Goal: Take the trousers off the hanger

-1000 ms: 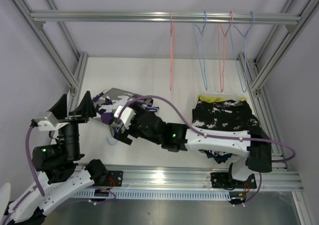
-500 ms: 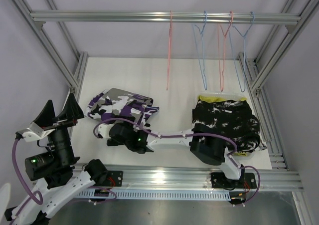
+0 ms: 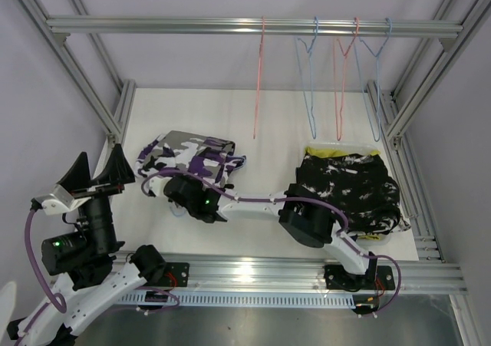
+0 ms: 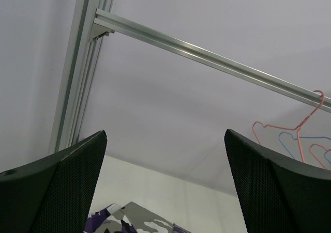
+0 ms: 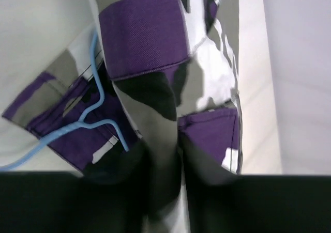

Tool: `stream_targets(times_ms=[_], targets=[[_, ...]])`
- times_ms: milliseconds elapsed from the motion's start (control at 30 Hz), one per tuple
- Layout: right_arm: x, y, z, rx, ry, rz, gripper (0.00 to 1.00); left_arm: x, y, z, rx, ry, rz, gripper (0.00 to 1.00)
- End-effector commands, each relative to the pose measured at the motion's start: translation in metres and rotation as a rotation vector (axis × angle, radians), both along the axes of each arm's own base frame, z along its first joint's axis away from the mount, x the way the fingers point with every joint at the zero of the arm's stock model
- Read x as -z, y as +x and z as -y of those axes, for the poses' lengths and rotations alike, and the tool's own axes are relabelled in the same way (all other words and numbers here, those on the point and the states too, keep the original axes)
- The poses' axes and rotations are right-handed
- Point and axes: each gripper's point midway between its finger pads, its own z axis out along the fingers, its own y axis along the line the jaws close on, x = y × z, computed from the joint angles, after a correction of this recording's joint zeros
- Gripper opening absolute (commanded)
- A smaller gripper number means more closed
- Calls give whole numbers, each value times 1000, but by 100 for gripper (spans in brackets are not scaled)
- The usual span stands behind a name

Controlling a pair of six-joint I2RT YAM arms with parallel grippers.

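Right pincer [image 3: 178,199] lies on the purple camouflage trousers [image 3: 196,153], possibly gripping them; left pincer [image 3: 97,169] gapes upward.

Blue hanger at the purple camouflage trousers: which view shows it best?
Right wrist. The blue hanger wire lies close-up on the purple camouflage trousers. In top external the right arm largely hides it; left wrist shows only a strip of those trousers, no hanger on them.
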Motion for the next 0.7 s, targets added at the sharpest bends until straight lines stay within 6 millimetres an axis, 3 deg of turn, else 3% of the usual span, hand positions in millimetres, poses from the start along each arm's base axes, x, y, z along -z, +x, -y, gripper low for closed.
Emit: stream_targets(times_ms=[0, 67, 100, 233, 400, 467, 500, 667], targets=[[-34, 11, 0, 39, 51, 30, 24, -8, 0, 3, 20, 0, 13, 100], [-49, 6, -1, 29, 83, 12, 3, -8, -1, 3, 21, 0, 15, 99], [-54, 3, -1, 23, 94, 4, 0, -8, -1, 3, 21, 0, 15, 100], [-88, -2, 1, 12, 173, -58, 0, -8, 0, 4, 23, 1, 13, 99], [-161, -7, 15, 28, 361, -191, 0, -8, 0, 5, 24, 3, 10, 99], [-181, -3, 30, 66, 422, -247, 0, -7, 0, 5, 26, 5, 9, 99], [-208, -4, 36, 64, 484, -258, 0, -7, 0, 5, 27, 1, 11, 99], [-263, 3, 81, 157, 629, -332, 0, -7, 1, 7, 33, 6, 5, 99]])
